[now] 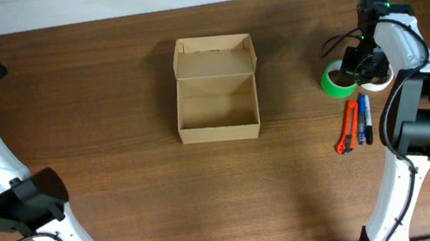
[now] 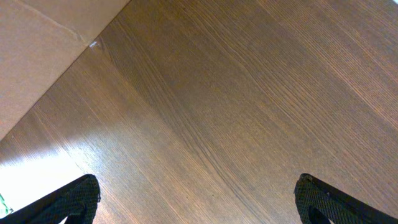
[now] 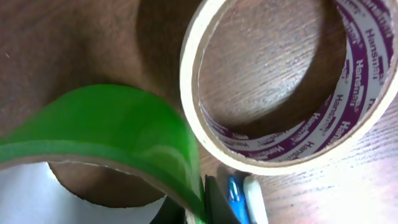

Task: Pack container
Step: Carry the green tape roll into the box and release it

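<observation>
**Task progress:** 0 items were packed. The container (image 1: 220, 131), a tan cardboard box, was located at the centre of the table (image 1: 103, 152). Its flap lid (image 1: 215, 56) was folded back on the far side. In the overhead view its interior was seen to be empty.

**Right arm:** The right gripper (image 1: 355, 67) was positioned over 2 tape rolls at the right side of the table, well apart from the container. Its jaws were closed. In the right wrist view, 1 dark finger was seen against the wall of the green tape roll (image 3: 112, 124), so that roll was judged to be clamped by its wall. The cream tape roll (image 3: 205, 149), printed in purple on its core, lay just beside it.

**Left arm:** The left gripper (image 2: 196, 202) was held wide apart over bare table, and nothing was held between its fingers.

**Remaining work:** A group of 3 pen-shaped items (image 1: 357, 125) lay near the rolls. Transfer of the green roll into the container was judged to be the step in hand. The other loose items were not yet packed, and the lid was not yet closed.
</observation>
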`<state>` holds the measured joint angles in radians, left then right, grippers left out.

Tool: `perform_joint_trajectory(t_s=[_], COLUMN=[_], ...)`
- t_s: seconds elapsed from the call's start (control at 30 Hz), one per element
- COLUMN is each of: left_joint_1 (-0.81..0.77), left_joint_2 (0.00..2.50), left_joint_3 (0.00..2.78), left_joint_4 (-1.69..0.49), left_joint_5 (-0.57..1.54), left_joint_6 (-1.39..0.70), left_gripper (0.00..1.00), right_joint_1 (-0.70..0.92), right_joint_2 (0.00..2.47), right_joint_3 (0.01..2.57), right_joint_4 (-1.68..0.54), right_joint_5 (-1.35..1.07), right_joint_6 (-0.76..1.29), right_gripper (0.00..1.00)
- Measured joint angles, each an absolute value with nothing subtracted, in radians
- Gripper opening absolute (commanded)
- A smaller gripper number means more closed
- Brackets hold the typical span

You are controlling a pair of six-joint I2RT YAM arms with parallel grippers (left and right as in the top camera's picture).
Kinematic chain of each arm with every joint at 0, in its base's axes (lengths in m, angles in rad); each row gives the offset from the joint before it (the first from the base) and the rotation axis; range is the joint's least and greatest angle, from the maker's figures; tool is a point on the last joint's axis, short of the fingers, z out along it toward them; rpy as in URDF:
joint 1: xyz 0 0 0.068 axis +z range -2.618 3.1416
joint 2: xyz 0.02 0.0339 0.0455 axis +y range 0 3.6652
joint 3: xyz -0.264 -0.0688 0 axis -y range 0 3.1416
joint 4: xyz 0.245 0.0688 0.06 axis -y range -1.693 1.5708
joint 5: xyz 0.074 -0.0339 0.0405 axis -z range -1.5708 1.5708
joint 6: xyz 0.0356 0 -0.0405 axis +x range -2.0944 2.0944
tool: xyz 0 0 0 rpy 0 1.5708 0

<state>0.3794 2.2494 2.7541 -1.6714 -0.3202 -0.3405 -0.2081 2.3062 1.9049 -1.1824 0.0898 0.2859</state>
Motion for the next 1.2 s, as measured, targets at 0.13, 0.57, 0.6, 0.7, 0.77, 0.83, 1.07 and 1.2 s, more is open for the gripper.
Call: perform_joint_trajectory(t_s=[0.13,0.57,0.6,0.7,0.77,0.83,1.07,1.2], left_joint_1=[0.379,0.379,0.379,0.379,0.379,0.379,0.379,0.379], left_joint_2=[2.249,2.249,2.249,2.249,2.249,2.249,2.249,2.249], left_joint_3=[2.754,2.754,2.754,2.754,2.754,2.754,2.754,2.754], left_joint_4=[-1.672,-1.671,-1.672,-1.672,-1.671,-1.672,-1.671,-1.672], left_joint_5=[-0.320,-0.320,-0.320,-0.320,-0.320,-0.320,-0.320,-0.320], left_joint_6=[-0.340,-0.341,-0.341,-0.340,-0.341,-0.341,-0.341,-0.341], left_gripper=[1.00,1.00,1.00,1.00,1.00,1.00,1.00,1.00], right_joint_1=[-0.200,0.034,0.072,0.210,0.303,0.387,0.576,0.602], right_joint_2=[2.304,2.160,2.149,2.128,2.135,2.150,2.213,2.263], right_joint_3=[1.950,2.559,2.580,2.604,2.599,2.593,2.569,2.534], right_joint_4=[-1.254,-1.592,-1.603,-1.628,-1.632,-1.630,-1.583,-1.536], right_joint_5=[0.090,0.085,0.085,0.080,0.077,0.074,0.082,0.083], right_joint_6=[0.256,0.193,0.187,0.171,0.156,0.145,0.115,0.105], right_gripper=[0.04,0.03,0.04,0.04,0.04,0.04,0.03,0.03])
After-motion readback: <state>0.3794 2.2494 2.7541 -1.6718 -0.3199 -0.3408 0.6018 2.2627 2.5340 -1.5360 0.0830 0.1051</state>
